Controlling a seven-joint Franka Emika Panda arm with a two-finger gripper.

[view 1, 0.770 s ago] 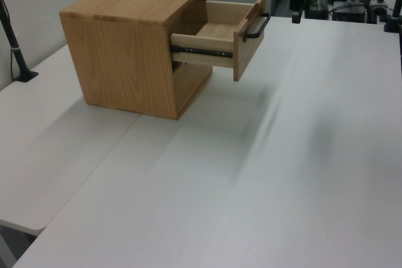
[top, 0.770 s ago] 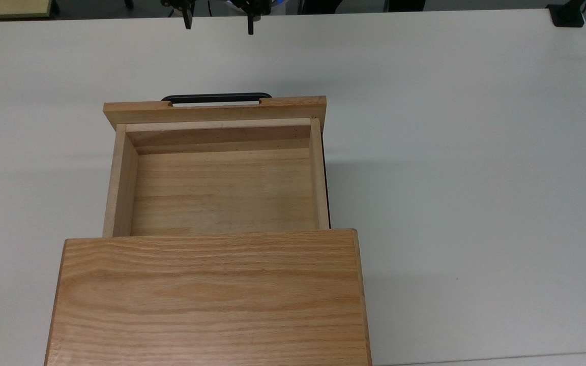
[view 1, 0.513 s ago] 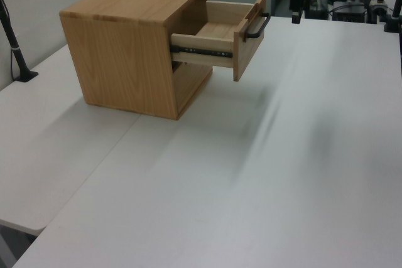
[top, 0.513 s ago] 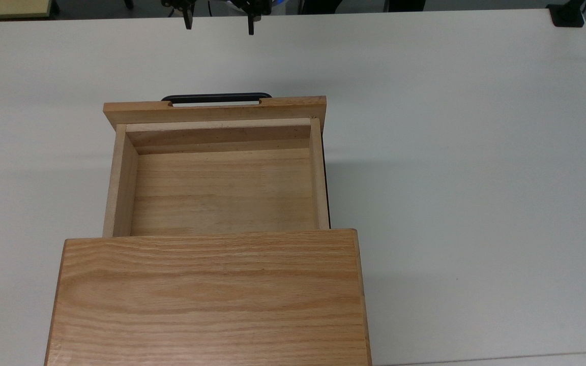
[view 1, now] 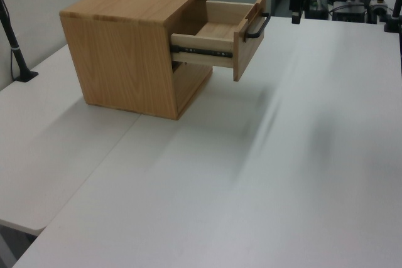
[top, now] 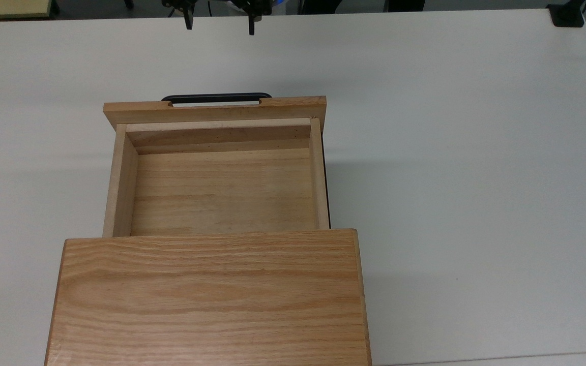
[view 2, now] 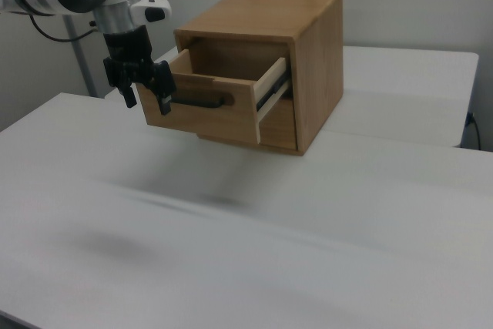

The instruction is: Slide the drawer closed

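While the drawer (top: pixel 216 173) stands pulled well out of the cabinet (top: pixel 211 297) toward 12 o'clock in the top view, the gripper (top: pixel 218 25) hangs released, fingers spread, holding nothing. It sits at 12 o'clock of the handle (top: pixel 216 98), apart from it, likely so that it can push the front panel inward. No readable writing or brand appears

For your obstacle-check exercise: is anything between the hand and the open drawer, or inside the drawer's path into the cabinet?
Nothing visible. The open hand hangs apart from the drawer, with bare table between. The drawer looks empty, and nothing blocks its slide into the cabinet.
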